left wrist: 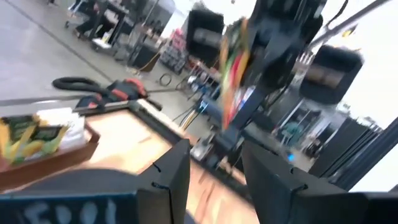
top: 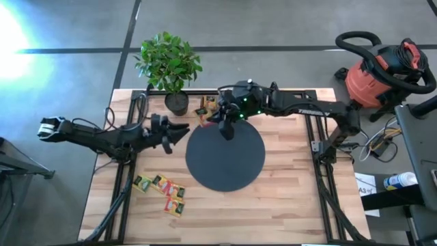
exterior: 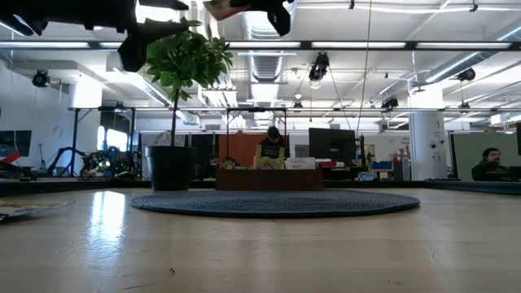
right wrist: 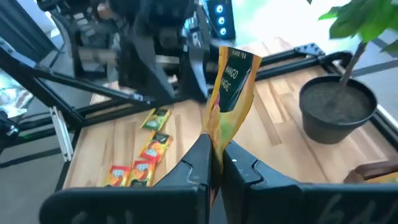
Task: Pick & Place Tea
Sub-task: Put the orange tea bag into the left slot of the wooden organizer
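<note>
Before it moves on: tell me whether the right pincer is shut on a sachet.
Shut: right pincer pinches a yellow-green sachet upright.

The right arm reached across from the right side, its right gripper [right wrist: 216, 163] raised above the desk, jaws clamped on a sachet. The left arm lay stretched from the left, its left gripper [top: 176, 134] with jaws parted, holding nothing.

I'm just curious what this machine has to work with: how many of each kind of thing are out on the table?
Potted plant: 1
Black disc: 1
Wooden tray: 1 (the sachets in it are too hidden to count)
Loose tea sachets on the table: 4
Tea sachet held in the right gripper: 1
Total: 8
</note>
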You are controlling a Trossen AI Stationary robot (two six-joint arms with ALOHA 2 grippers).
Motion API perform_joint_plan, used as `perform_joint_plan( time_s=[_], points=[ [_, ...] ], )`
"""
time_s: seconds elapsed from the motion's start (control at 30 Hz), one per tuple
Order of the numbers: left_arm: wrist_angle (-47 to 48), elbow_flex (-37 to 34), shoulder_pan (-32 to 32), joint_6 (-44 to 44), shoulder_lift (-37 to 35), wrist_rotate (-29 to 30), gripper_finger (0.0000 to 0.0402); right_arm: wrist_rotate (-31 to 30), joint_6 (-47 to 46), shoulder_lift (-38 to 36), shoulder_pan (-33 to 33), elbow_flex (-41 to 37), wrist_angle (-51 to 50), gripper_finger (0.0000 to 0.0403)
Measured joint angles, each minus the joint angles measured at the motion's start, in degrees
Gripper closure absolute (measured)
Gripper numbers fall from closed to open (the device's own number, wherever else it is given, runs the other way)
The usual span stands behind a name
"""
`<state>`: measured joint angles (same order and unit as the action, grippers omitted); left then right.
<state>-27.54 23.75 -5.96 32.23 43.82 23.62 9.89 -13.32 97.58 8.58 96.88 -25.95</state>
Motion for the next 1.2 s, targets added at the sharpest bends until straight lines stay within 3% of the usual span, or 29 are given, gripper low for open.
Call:
perform_joint_plan(
  time_s=[0.17, 0.5, 0.8, 0.93, 1.07, 1.2],
  points=[
    [-6.51, -0.02, 0.00, 0.18, 1.32, -0.65, 0.0280, 0.71, -0.37, 0.80, -0.49, -0.07, 0.86, 0.0394],
    [-21.65, -0.08, 0.03, 1.61, 13.27, -2.03, 0.0280, 2.58, -2.95, 1.86, -1.18, -0.18, 2.72, 0.0394],
    [-22.67, 4.26, 0.14, -0.25, 18.84, -6.40, 0.0283, 2.58, -4.34, 1.86, -1.75, -0.59, 2.72, 0.0394],
    [-19.86, 6.52, 0.24, -1.12, 20.17, -6.72, 0.0315, 2.32, -4.50, 1.84, -1.84, -0.59, 2.69, 0.0394],
    [-16.28, 7.80, 0.28, -1.36, 20.45, -7.02, 0.0381, 2.39, -4.73, 1.84, -1.88, -0.63, 2.56, 0.0391],
    [-15.79, 8.09, 0.36, -2.37, 20.41, -6.72, 0.0398, 2.34, -4.70, 1.84, -2.01, -0.63, 2.64, 0.0389]
  ],
)
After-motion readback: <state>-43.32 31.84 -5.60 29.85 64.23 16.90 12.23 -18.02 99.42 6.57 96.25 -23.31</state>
